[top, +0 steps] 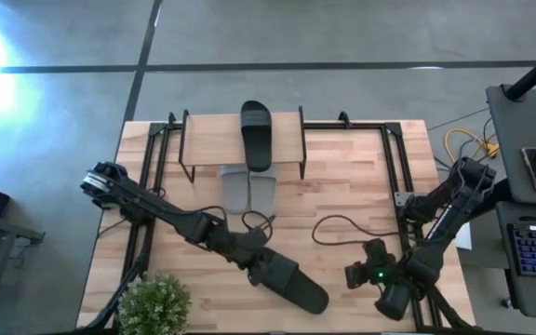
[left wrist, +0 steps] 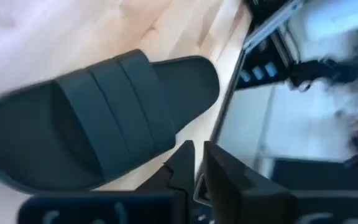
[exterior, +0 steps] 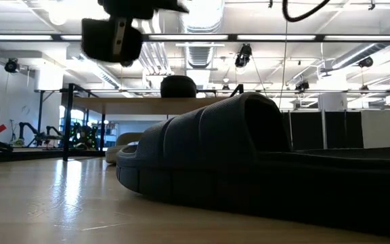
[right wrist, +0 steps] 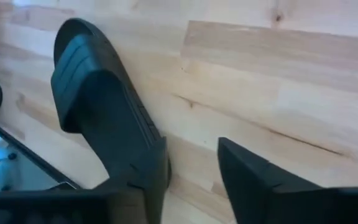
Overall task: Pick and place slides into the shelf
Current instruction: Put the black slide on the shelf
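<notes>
Left end effector [top: 257, 270], arm stretched diagonally across the table, hovers nearly closed beside the dark slide [top: 296, 284], gripping nothing.

Tabletop [top: 361, 186] showing pale wood planks, smooth, catching soft sheen. Shelf [top: 212, 140] pairing light wooden top with thin black metal legs. Dark slide [left wrist: 98, 118] looking matt, rubbery, strap ribbed with grooves. Grey slides [top: 247, 191] appearing matt, smooth. Grippers' fingers [right wrist: 253, 180] showing dark matt plastic.
</notes>
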